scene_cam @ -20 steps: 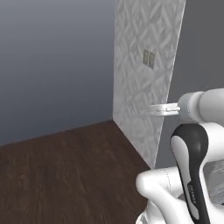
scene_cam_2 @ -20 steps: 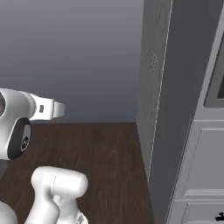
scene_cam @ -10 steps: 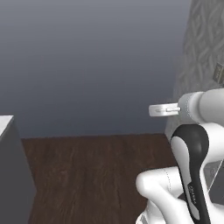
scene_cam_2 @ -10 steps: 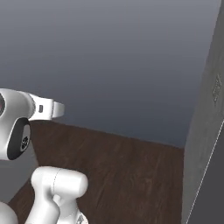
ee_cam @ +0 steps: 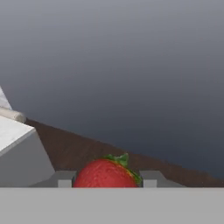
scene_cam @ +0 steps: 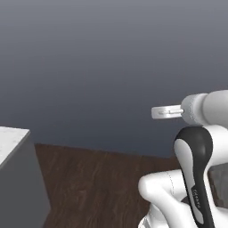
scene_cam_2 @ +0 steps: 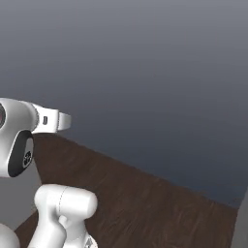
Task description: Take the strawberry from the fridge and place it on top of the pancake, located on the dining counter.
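Note:
In the hand view the strawberry (ee_cam: 105, 173), red with a green leafy top, sits between my two pale grey fingertips (ee_cam: 64, 179), and my gripper (ee_cam: 106, 179) is shut on it. It is held in the air above dark wood floor. A corner of the dining counter (scene_cam: 12, 136), white on top with a plain grey base, enters the left base view at the lower left. The same dining counter (ee_cam: 13, 131) lies at the left of the hand view, apart from the gripper. The fridge and the pancake are out of view.
Dark wooden floor (scene_cam_2: 145, 203) stretches ahead to a plain grey-blue wall (scene_cam: 98, 67). My white arm (scene_cam: 196, 178) fills the lower right of the left base view. A pale rod (ee_cam: 12, 115) lies along the counter's far side.
The whole picture has swung: the camera turned left. The patterned wall and grey cabinets slid out to the right, and the counter corner came in at the left. The strawberry stays gripped.

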### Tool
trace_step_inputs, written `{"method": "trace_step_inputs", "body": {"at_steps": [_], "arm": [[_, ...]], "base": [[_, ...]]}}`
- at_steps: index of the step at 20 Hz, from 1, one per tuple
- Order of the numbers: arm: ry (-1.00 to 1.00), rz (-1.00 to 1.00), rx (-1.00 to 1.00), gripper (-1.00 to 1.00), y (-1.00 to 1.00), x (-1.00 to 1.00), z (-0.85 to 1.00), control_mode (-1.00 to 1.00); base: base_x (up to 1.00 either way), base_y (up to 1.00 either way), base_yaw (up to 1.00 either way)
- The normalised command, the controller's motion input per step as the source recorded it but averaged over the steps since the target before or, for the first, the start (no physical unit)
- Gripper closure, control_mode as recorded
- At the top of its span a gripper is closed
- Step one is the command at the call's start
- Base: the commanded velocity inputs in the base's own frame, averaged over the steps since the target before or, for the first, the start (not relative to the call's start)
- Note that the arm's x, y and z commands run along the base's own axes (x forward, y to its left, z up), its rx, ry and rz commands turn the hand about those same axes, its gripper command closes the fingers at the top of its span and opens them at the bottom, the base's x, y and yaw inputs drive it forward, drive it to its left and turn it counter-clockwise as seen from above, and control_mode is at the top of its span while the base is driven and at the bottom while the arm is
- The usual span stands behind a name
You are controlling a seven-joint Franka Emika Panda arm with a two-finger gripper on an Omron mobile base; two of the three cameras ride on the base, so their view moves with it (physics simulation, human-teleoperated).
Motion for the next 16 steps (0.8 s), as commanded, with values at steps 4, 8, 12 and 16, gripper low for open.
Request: {"method": "trace_step_inputs", "body": {"at_steps": [4,8,12,16], "arm": [[0.0,0.0,0.0,1.0,0.0,0.0,0.0,1.0],[0.0,0.0,0.0,1.0,0.0,0.0,0.0,1.0],[0.0,0.0,0.0,1.0,0.0,0.0,0.0,1.0],[0.0,0.0,0.0,1.0,0.0,0.0,0.0,1.0]], "base": [[1.0,0.0,0.55],[1.0,0.0,0.62],[1.0,0.0,0.64],[0.91,-0.03,0.68]]}}
